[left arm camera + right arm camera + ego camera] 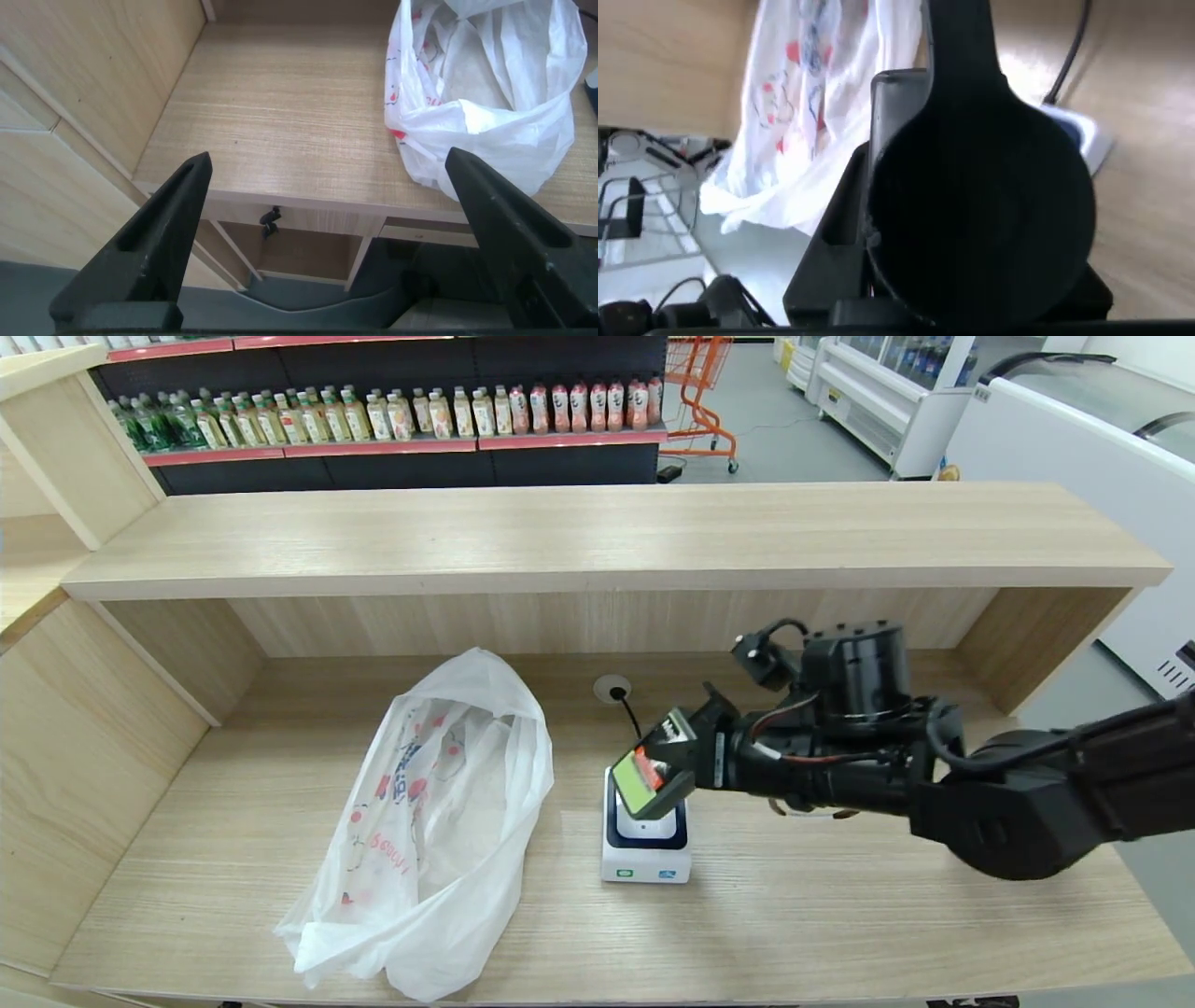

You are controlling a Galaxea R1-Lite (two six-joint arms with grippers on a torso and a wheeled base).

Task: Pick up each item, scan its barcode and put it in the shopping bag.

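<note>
The small pack (642,778), green on its face with a red patch, is held tilted in the air just above the scanner (646,859), its face turned up toward the head camera. The right gripper (665,758) has its fingers clenched on the pack, and the right arm comes in from the right side, lying low and nearly level over the surface (840,915), wrist pointed toward the bag. The shopping bag (439,831), thin white plastic with red and blue print, lies slumped on the surface just left of the scanner, its mouth loosely open; the two are near but apart. In the left wrist view the left gripper (336,233) hangs off the near edge of the surface (280,121) with its fingers (159,233) released and spread wide, nothing between them, and the bag (486,103) lies beyond them. The surface is pale wood grain, sunk behind a raised wooden ledge (607,537) and closed in by wooden side walls. A black cable (627,709) runs from a round hole (611,689) in the surface down behind the scanner. Past the ledge is a shop floor: a shelf of bottles (392,415), an orange cart (705,392) and white freezers (868,401). In the right wrist view a large dark shape blocks the middle, with the bag (813,112) and a corner of the scanner (1088,135) on either side of it.
</note>
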